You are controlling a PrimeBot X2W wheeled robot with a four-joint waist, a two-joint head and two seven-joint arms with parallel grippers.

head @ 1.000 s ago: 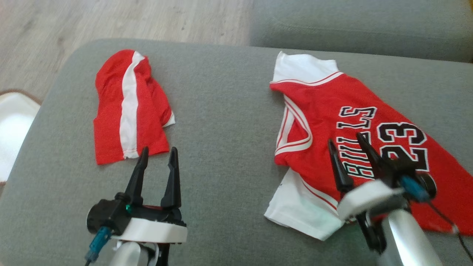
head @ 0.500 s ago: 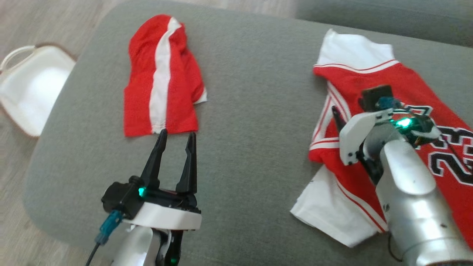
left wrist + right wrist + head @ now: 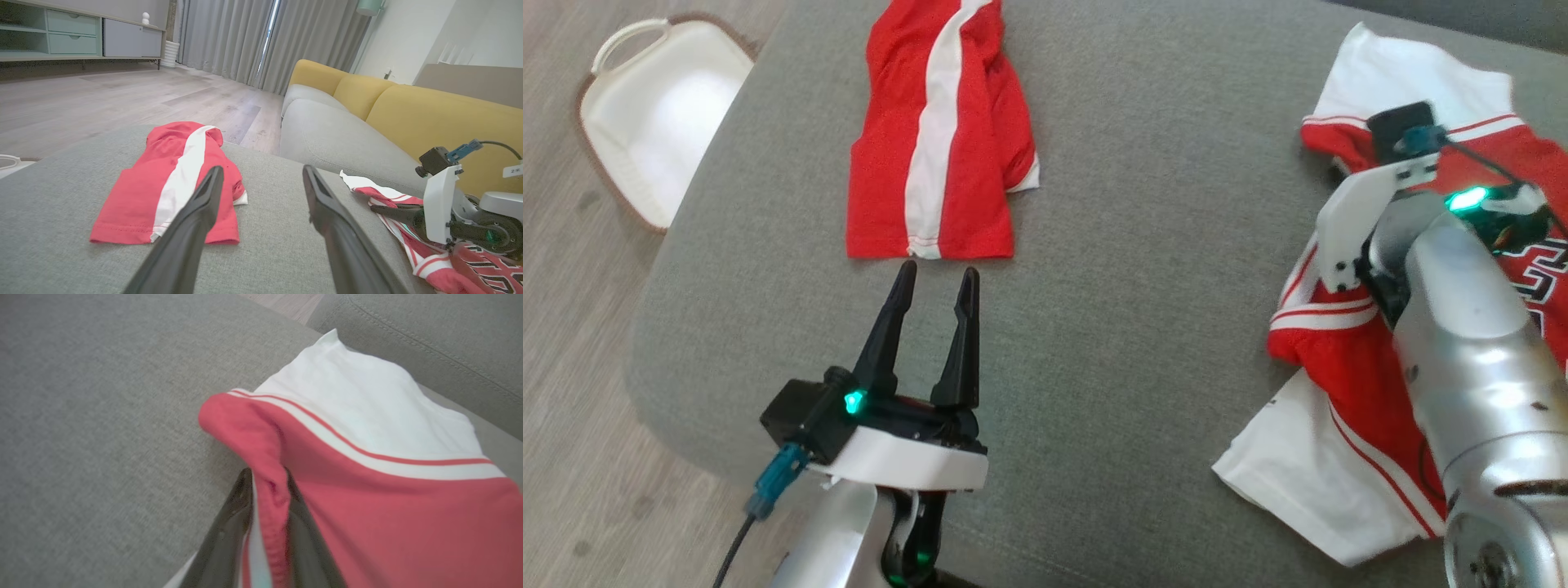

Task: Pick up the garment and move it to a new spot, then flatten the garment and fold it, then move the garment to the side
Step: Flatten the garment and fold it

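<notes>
The cushion (image 3: 1143, 245) is the reference here. The jersey (image 3: 1347, 392) lies flat on its right part. The sleeve edge faces the cushion's middle, and the body runs off toward the cushion's right side, so the jersey's long axis lies roughly across the cushion, left to right. The shorts (image 3: 939, 163) sit on the cushion's far left, well apart from the jersey, with bare cushion between the two. A basket (image 3: 662, 122) stands on the floor off the cushion's left edge.

The right gripper (image 3: 269, 477) has closed on a raised fold of red cloth at the jersey's left edge, just beside the far white sleeve. The left gripper (image 3: 938, 269) hovers over the cushion's near left, just short of the shorts. Its fingers are spread wide and hold nothing.

The right arm likely makes the lift. Nearly all the cloth lies to the right of the pinch, so it should trail behind if carried toward the cushion's middle.
</notes>
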